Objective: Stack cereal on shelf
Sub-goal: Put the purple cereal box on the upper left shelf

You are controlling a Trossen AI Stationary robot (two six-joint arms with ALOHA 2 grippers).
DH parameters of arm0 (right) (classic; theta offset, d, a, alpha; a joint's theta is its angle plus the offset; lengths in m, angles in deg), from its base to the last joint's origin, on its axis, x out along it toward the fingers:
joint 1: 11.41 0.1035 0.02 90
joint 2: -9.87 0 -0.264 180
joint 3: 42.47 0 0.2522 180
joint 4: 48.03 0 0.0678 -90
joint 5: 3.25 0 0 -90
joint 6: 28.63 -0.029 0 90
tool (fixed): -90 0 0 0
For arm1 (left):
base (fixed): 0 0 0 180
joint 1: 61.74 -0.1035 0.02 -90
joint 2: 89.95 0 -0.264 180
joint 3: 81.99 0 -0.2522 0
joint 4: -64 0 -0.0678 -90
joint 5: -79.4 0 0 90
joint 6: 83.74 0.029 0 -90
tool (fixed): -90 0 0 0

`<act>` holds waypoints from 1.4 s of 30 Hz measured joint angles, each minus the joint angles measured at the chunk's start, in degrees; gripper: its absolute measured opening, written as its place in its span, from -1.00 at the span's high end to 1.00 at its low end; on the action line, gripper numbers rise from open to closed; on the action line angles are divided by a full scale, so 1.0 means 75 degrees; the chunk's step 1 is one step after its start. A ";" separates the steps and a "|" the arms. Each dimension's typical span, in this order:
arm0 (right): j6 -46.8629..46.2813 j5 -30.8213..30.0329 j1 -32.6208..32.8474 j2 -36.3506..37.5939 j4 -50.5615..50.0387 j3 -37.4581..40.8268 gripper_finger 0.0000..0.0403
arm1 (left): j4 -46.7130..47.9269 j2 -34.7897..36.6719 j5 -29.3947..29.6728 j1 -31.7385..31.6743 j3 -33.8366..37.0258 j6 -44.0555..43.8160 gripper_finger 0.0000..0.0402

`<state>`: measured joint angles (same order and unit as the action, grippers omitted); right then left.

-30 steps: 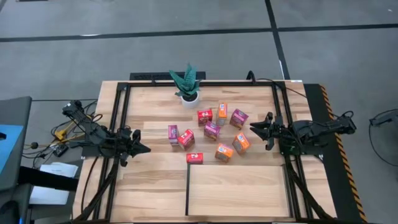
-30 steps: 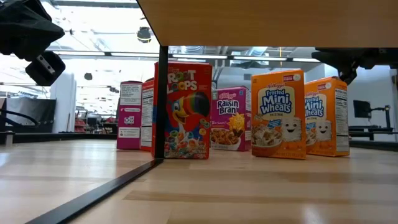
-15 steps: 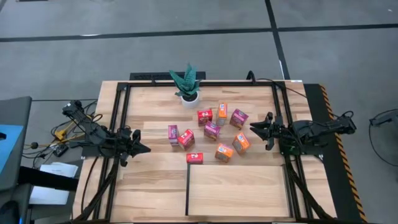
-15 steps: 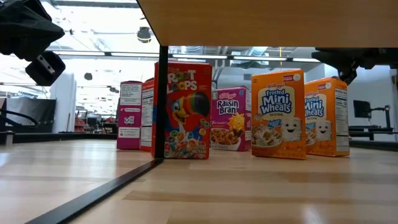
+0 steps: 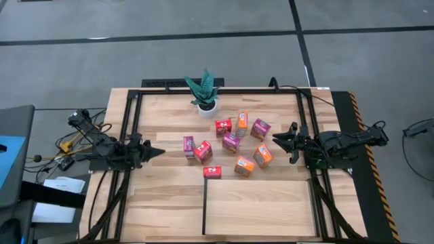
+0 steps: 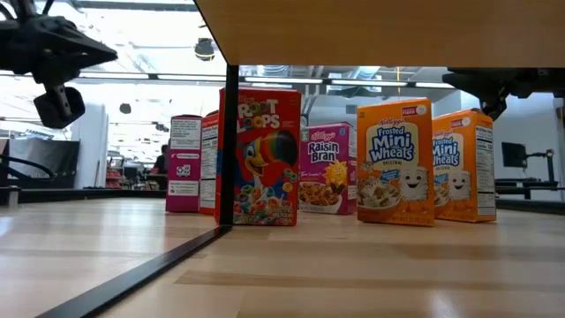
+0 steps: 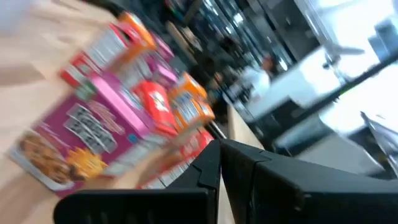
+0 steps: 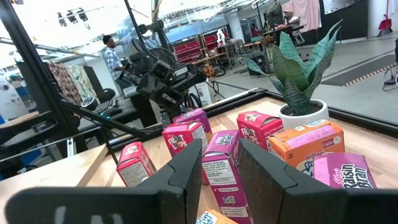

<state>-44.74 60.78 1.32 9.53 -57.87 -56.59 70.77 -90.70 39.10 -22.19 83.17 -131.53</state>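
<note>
Nine small magenta, orange and red cardboard cereal boxes [image 5: 230, 146] cluster mid-table beyond the light wood shelf panel [image 5: 258, 207], between the closed, empty left gripper [image 5: 157, 152] and the narrowly parted, empty right gripper [image 5: 277, 138].

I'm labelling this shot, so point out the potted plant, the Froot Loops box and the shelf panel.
potted plant [image 5: 205, 91]: high view, its green leaves.
Froot Loops box [image 6: 267, 156]: low view, printed front.
shelf [image 5: 258, 210]: high view, bare wood panel.

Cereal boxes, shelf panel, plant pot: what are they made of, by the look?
Cereal boxes: printed cardboard, slightly glossy; sharp folded edges and full-colour fronts. Shelf panel: light wood, matte, faint grain, edged by a thin black strip, possibly metal or plastic. Plant pot: smooth white, ceramic or plastic; cannot tell which. Its stiff green leaves could be real or artificial.
</note>
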 joint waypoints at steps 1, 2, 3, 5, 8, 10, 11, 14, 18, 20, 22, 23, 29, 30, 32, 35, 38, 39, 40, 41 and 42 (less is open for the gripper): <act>0.0000 0.0000 -0.0001 -0.0001 0.0000 0.0000 0.36 | -0.0001 0.0001 0.0261 0.0000 0.0000 0.0033 0.99; 0.0000 0.0000 -0.0002 0.0000 0.0000 0.0000 0.36 | -0.0004 0.0001 0.0455 -0.0001 0.0000 0.0073 0.99; 0.0002 0.0000 -0.0003 0.0000 0.0000 0.0000 0.36 | -0.0023 0.0000 0.0596 -0.0002 0.0000 0.0069 0.99; 0.0000 0.0000 -0.0001 -0.0002 0.0000 0.0000 0.36 | -0.0031 0.0003 0.0681 -0.0003 0.0000 0.0032 0.99; -0.0022 0.0000 -0.0002 0.0000 0.0001 0.0000 0.36 | 0.0030 0.0000 0.0674 -0.0001 0.0000 0.0045 0.99; -0.0437 0.0000 0.0000 -0.0002 0.0037 0.0000 0.36 | -0.0075 0.0001 0.0894 -0.0001 0.0000 0.0015 0.99; -0.0770 0.0000 -0.0001 -0.0003 0.0110 0.0000 0.36 | -0.0083 0.0003 0.1083 0.0000 0.0000 -0.0023 0.99; -0.1768 -0.0002 0.0000 -0.0003 0.0297 0.0000 0.36 | -0.0092 0.0002 0.1485 -0.0003 0.0000 -0.0433 0.99; -0.2826 -0.0003 0.0000 0.0000 0.0366 0.0000 0.36 | -0.0389 0.0000 0.1400 -0.0003 0.0000 -0.0515 0.94; -0.3245 -0.0003 -0.0001 0.0000 0.0372 0.0000 0.36 | -0.1003 0.0000 0.1281 -0.0003 0.0000 -0.0047 0.85; -0.3440 -0.0003 -0.0004 0.0000 0.0390 0.0000 0.36 | -0.1800 0.0000 0.1157 -0.0003 0.0000 0.0734 0.73; -0.3451 -0.0003 -0.0008 0.0000 0.0426 0.0000 0.36 | -0.2229 0.0000 0.1092 -0.0003 0.0000 0.1163 0.66; -0.3413 0.0086 -0.0008 0.0000 0.1757 -0.0021 0.36 | -0.4408 0.0003 0.1016 -0.0003 0.0000 0.3157 0.18; -0.3193 0.0090 -0.0015 0.0005 0.1934 -0.0084 0.36 | -0.4656 0.0003 0.1016 -0.0003 0.0000 0.3325 0.11; -0.2548 0.0213 -0.0014 -0.0011 0.2226 -0.0403 0.36 | -0.5050 0.0001 0.1006 -0.0003 0.0000 0.3570 -0.03; -0.1616 0.0669 -0.0014 0.0009 0.2363 -0.1242 0.36 | -0.5180 -0.0001 0.0959 -0.0003 -0.0163 0.3622 -0.21; -0.0779 0.0732 0.0003 -0.0198 0.1365 -0.2358 0.36 | -0.5125 -0.0113 0.0856 -0.0003 -0.0574 0.3639 -0.34; -0.0539 0.0694 0.0000 -0.0363 0.0880 -0.2836 0.36 | -0.5105 -0.0198 0.0809 -0.0003 -0.0751 0.3731 -0.37; -0.0357 0.0678 0.0000 -0.0545 0.0281 -0.3338 0.36 | -0.5081 -0.0297 0.0757 -0.0003 -0.0946 0.3872 -0.40; -0.0222 0.0676 -0.0001 -0.0786 -0.0301 -0.3855 0.36 | -0.4983 -0.0403 0.0695 -0.0003 -0.1193 0.4015 -0.42; -0.0133 0.0676 -0.0004 -0.1050 -0.0968 -0.4375 0.36 | -0.4834 -0.0527 0.0639 -0.0003 -0.1444 0.4168 -0.43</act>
<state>-45.74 65.85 1.29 1.66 -65.13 -89.40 34.51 -94.66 43.88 -22.21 72.34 -100.27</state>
